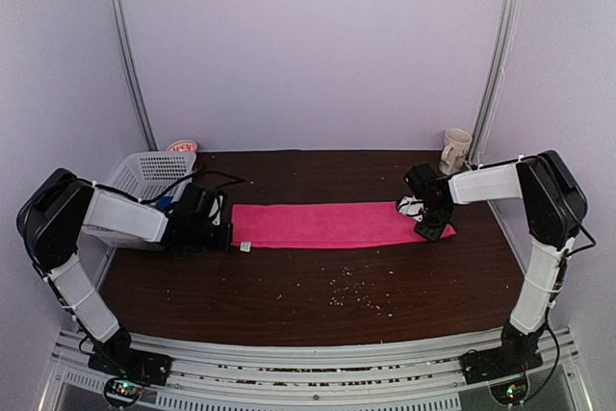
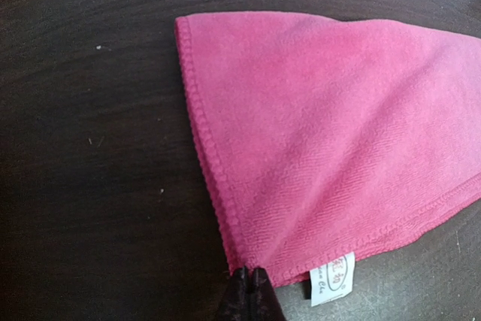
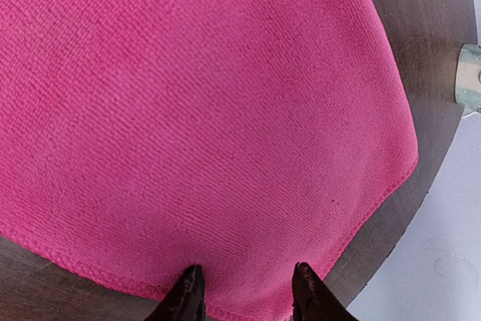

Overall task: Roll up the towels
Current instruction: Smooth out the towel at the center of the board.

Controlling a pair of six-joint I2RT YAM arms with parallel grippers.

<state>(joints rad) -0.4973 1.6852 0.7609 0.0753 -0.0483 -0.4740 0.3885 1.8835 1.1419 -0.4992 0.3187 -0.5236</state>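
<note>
— Where is the towel laid?
— Flat along the surface. The left jaws are pressed together at one corner; the right jaws are held apart, the opposite hem seen between them.

Pink towel past the left wrist view's right edge; print on its label illegibly small.

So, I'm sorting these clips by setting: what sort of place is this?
Probably a lab test booth, not a home: plain pale walls close in a dark table, two robot arms are bolted to a metal rail at its near edge, and one pink towel lies flat.
</note>
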